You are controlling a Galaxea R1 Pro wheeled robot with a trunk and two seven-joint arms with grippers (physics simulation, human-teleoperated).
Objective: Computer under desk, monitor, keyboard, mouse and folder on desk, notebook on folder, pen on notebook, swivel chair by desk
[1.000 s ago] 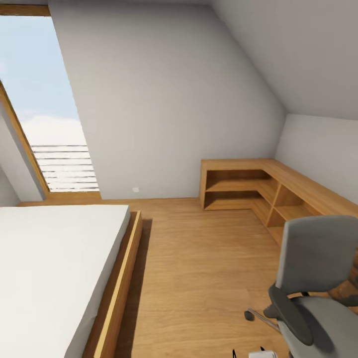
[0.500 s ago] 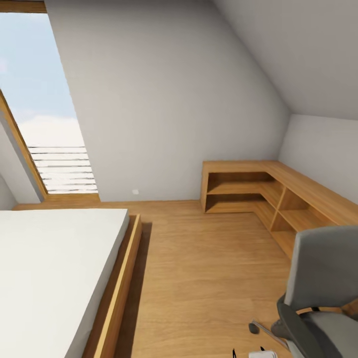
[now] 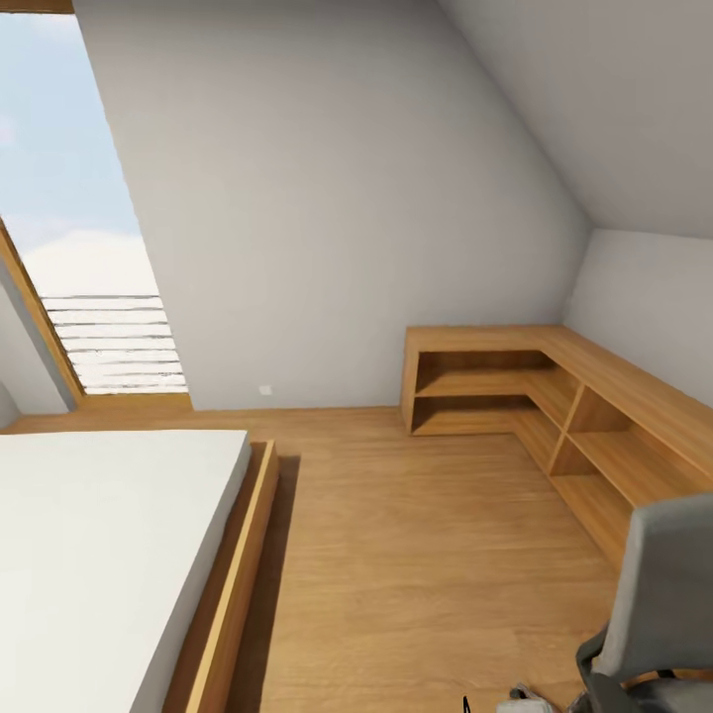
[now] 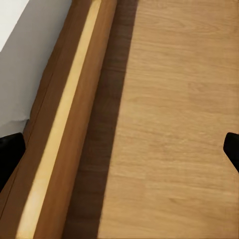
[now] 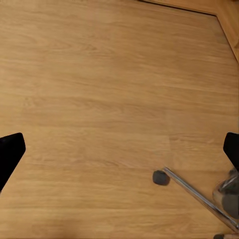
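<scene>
So we're looking across the bedroom (image 3: pixel 327 198), grey sloped walls rising over an oak floor (image 3: pixel 416 555). The swivel chair (image 3: pixel 665 604) is sitting at the lower right of the head view, grey back away from us, black armrest curving below it. From the right wrist camera, one chrome leg and castor of its star base (image 5: pixel 162 177) are resting on the boards. The right hand (image 5: pixel 119 149) is hanging over bare floor, fingers spread wide, nothing between them. The left hand (image 4: pixel 119 149) is spread too, hovering above the oak bed frame (image 4: pixel 64 129) and the white mattress (image 3: pixel 99 555). Oak shelving (image 3: pixel 555 396) is wrapping the far corner, a tall window glowing on the left. No writing or labels are readable anywhere.
</scene>
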